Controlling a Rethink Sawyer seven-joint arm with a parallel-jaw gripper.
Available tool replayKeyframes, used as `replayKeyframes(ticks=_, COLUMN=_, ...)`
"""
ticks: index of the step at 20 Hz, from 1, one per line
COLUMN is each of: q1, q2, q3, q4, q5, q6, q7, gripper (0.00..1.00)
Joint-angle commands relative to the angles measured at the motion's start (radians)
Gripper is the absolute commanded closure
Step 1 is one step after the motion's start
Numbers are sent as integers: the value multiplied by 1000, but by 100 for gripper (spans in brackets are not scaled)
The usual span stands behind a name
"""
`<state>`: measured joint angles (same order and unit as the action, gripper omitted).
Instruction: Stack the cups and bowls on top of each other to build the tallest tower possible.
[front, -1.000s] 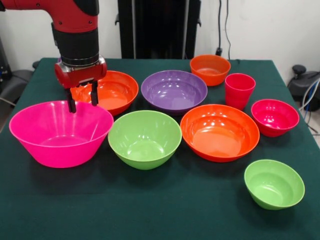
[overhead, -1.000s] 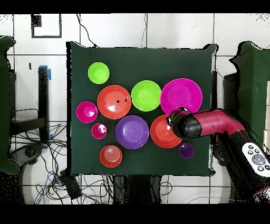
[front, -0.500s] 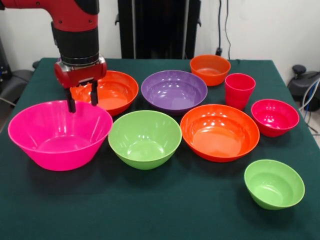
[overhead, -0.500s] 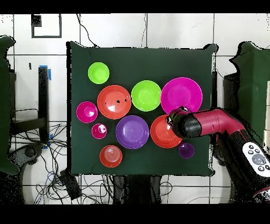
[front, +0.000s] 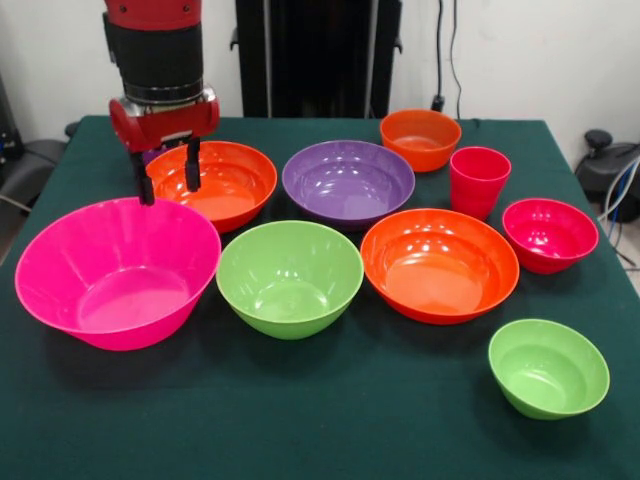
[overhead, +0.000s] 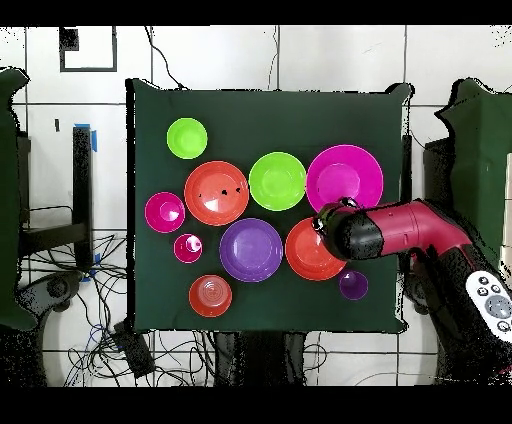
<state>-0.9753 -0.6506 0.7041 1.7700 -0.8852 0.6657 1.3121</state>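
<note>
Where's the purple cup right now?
Only the overhead view shows the purple cup: near the table's bottom right, just below the arm, right of the orange bowl.

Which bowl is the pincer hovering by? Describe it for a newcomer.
In the front view, follow the red arm down to its pincer. It hovers open by the far rim of the hot pink bowl, beside the lime green bowl. It is the widest bowl.

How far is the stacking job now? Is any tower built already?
Done: nothing yet. No tower exists; every bowl and cup stands alone on the table. In hand: nothing; the open hand is near the far rim of the big pink bowl. Left: all the stacking.
</note>
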Motion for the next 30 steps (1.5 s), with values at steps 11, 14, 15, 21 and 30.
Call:
replayKeyframes(ticks=11, q1=0, q2=-43, q3=84, q4=106, q5=21, q6=139, q7=-274, gripper=0)
replayKeyframes(ticks=14, q1=6, q2=-11, q3=78, q4=84, q5=1, q6=129, q7=-275, gripper=0)
replayKeyframes(ticks=15, q1=7, q2=-4, q3=77, q4=79, q5=-3, q6=127, q7=-276, gripper=0)
replayKeyframes(ticks=21, q1=7, q2=26, q3=74, q4=65, q5=-24, q6=100, q7=-275, gripper=0)
replayKeyframes(ticks=30, q1=-8, q2=40, q3=77, q4=61, q5=-44, q6=95, q7=-289, gripper=0)
